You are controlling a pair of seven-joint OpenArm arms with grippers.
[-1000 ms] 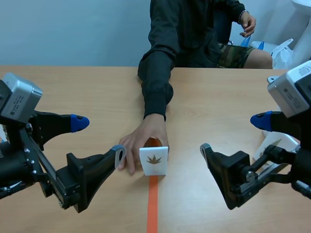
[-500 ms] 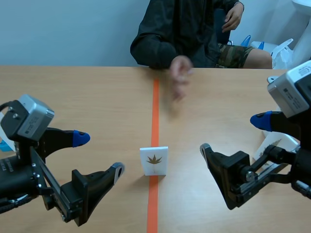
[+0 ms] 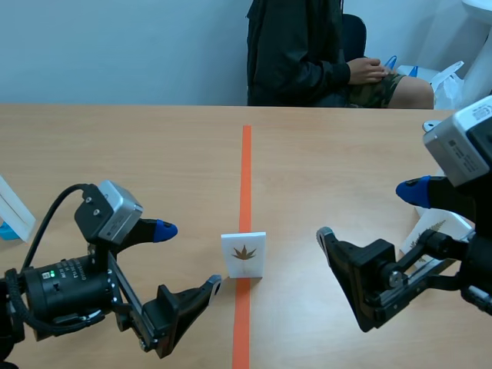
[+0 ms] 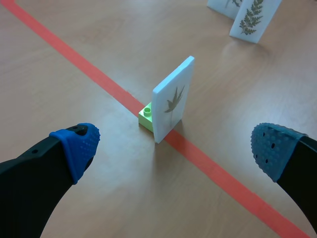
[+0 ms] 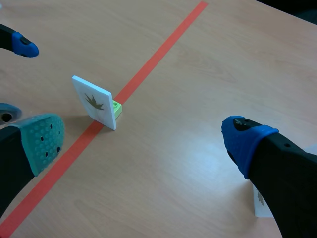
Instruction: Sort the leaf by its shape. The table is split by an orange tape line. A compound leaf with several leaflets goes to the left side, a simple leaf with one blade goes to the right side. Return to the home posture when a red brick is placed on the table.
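Well, on my feed the pale wooden desk [image 3: 154, 146] runs away toward a plain light-blue wall [image 3: 115, 46], and an orange tape line [image 3: 246, 165] splits it down the middle. A person [image 3: 300, 54] in a dark jacket sits at the far side, hands in the lap, off the desk.

At the desk's left edge I see a white card [image 3: 14, 206], partly cut off. The leaf card [image 3: 244, 254] stands upright right on the tape line, in the near half of the desk. It shows a brown leaf with several pointed parts fanning out. A small green brick [image 4: 146, 116] touches its base at the back. To the right, a fern card [image 3: 434, 228] sits partly behind the right arm.

My left arm lies low, its left end effector [image 3: 187, 257] spread wide and gripping nothing, just beside the leaf card on its left. My right arm sits higher. The right end effector [image 3: 367, 213] is spread wide too, gripping nothing and well apart from the leaf card. Nothing stands between either end effector and the card.
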